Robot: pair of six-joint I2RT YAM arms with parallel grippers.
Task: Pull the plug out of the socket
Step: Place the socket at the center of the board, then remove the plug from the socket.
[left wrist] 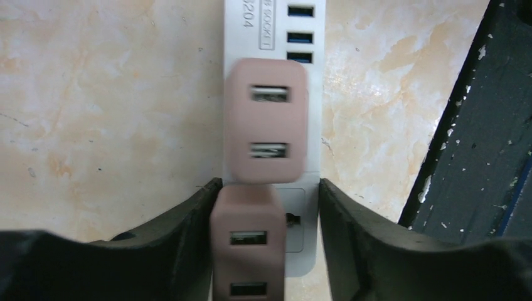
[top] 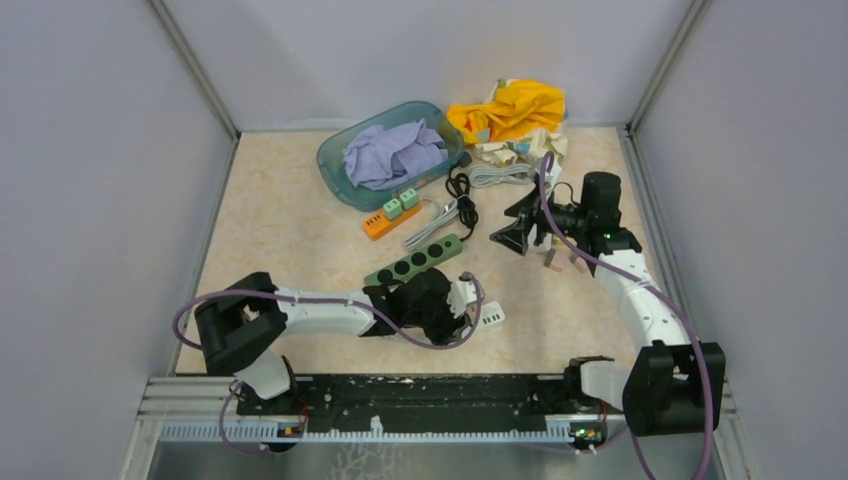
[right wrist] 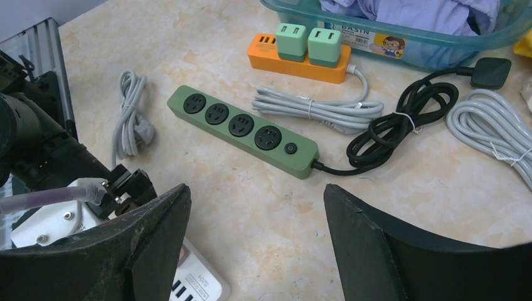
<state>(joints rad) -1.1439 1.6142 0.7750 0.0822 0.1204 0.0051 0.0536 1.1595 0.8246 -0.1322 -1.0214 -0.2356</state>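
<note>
Pink and squarish, the nearer pink plug (left wrist: 248, 244) sits in the white power strip (left wrist: 307, 213). A second pink plug (left wrist: 266, 122) is seated just beyond it on the same strip, and both stand upright with their paired USB slots facing up at the left wrist camera. The strip lies flat on the tabletop (left wrist: 94, 94), a beige, marble-patterned surface, close to the black rail (left wrist: 483, 125) at the near edge. Its long axis runs straight away from the left claw (left wrist: 270, 188), with the two plugs in line along it and blue USB ports toward the far end. That claw is pinching the strip across its width. One finger (left wrist: 169, 238) lies against one long edge and also touches the nearer plug. The other finger (left wrist: 376, 244) lies against the opposite edge, with bare white strip showing between it and the plug. The right claw (top: 515, 235) hangs well apart over the far right of the tabletop, its fingers spread wide with nothing between them. Between the two claws lies a green power strip (top: 415, 260) set on a diagonal. Beyond it lie an orange power strip (top: 385, 222) carrying two mint-green plugs, coiled grey and black cords, and a teal basin (top: 340, 165) holding lilac cloth. A yellow cloth (top: 515, 105) is heaped at the back. Plain grey walls (top: 100, 150) close the tabletop in on three sides.
</note>
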